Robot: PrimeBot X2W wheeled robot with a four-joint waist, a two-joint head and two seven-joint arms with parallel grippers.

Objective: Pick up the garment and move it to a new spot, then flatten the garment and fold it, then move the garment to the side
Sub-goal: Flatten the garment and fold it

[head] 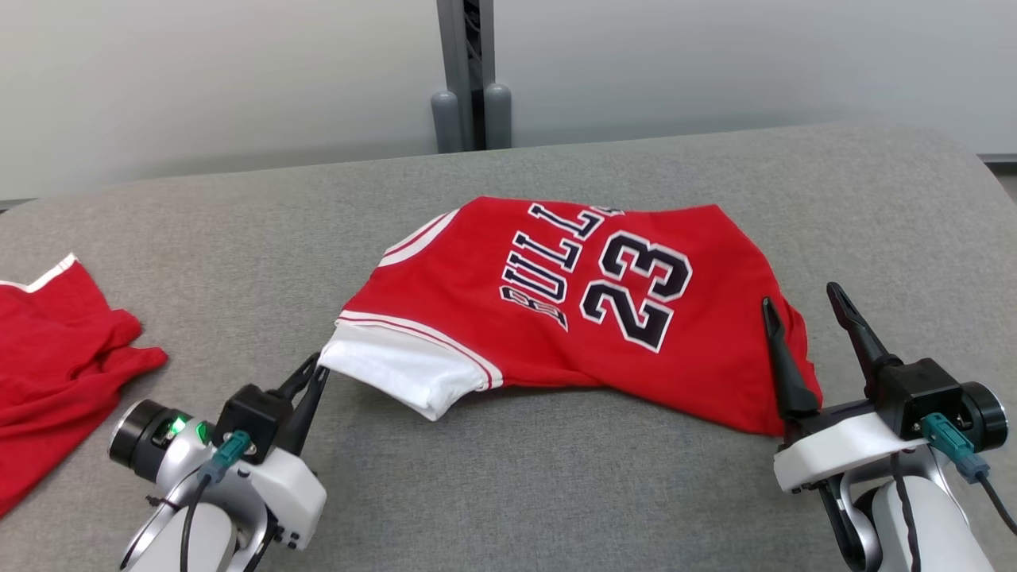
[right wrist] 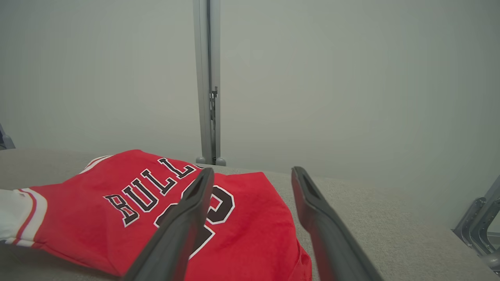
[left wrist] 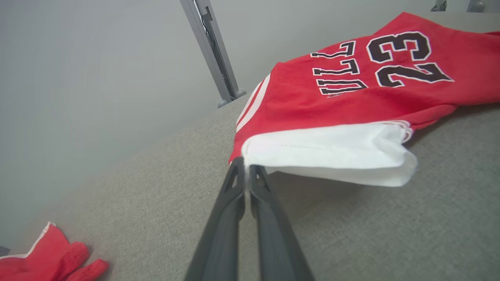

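Wall (head: pixel 199 79): I see it plain and pale across the top of the frame.
Post (head: pixel 465 71): grey, upright at top centre.
Table (head: pixel 556 492): grey fabric top across my lower frame.

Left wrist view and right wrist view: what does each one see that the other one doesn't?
Left wrist view: the left gripper shut on the white sleeve corner, plus another red garment lower left. Right wrist view: the right gripper, open, plus a metal frame lower right. Both: the red Bulls 23 jersey, the grey table, the upright post.
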